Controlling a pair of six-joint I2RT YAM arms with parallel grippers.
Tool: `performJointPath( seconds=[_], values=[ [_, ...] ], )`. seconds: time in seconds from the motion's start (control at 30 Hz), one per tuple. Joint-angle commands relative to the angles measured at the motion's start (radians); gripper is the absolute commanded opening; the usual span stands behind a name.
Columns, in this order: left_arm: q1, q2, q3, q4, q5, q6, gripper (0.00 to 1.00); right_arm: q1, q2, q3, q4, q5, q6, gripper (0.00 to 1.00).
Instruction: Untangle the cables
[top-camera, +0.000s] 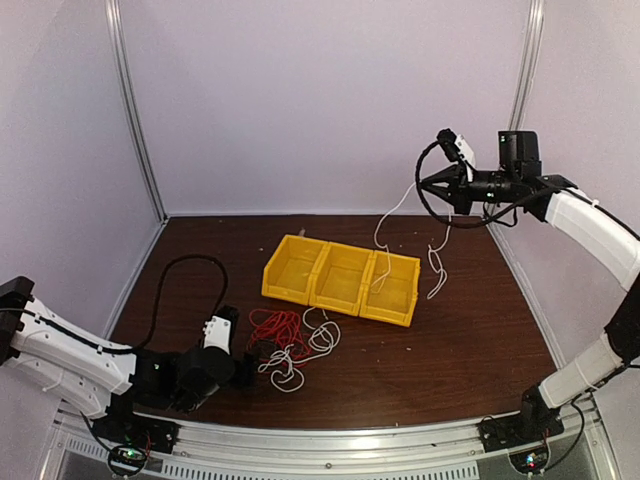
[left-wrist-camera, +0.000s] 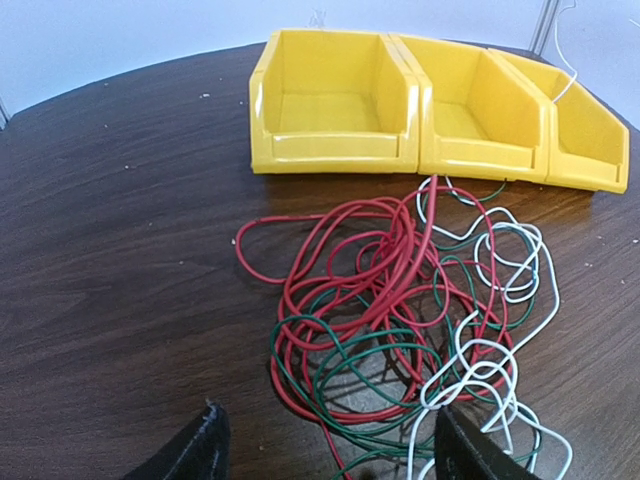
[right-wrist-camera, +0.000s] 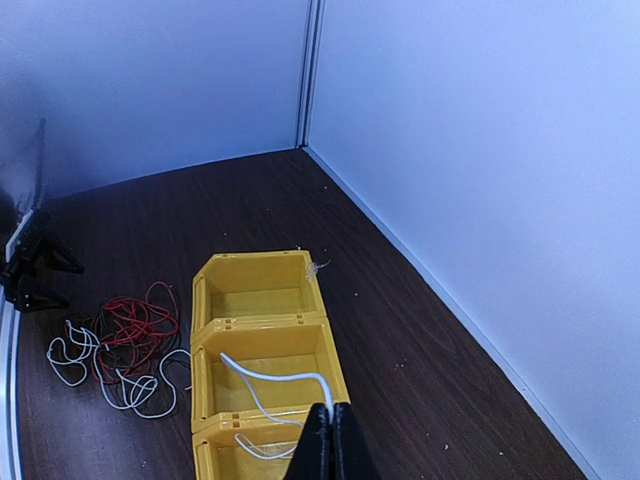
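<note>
Dangling from right fingers (right-wrist-camera: 325, 440), white cable (top-camera: 379, 232) entering bin (top-camera: 388, 308)

The dark wood-grain surface (top-camera: 460, 340) carries 3 yellow bins (top-camera: 335, 298) in a row, and just before them a clump of red, green and white cables (top-camera: 280, 328).

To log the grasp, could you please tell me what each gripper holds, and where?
The right gripper pinches a white cable partway along its length, with a strand hanging down from each side. The left gripper is open, holding nothing.
</note>
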Motion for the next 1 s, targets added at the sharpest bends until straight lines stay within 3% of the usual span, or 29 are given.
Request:
performJointPath(
  seconds=[0.0,0.97],
  values=[
    [-0.005,-0.024,-0.017,-0.029,-0.026,-0.027,0.71,0.020,0.035,0.006,0.045,0.009,-0.016,0.00],
    [-0.005,0.068,-0.010,0.036,-0.038,-0.019,0.72,0.145,0.159,0.166,0.044,-0.041,0.050,0.00]
  ],
)
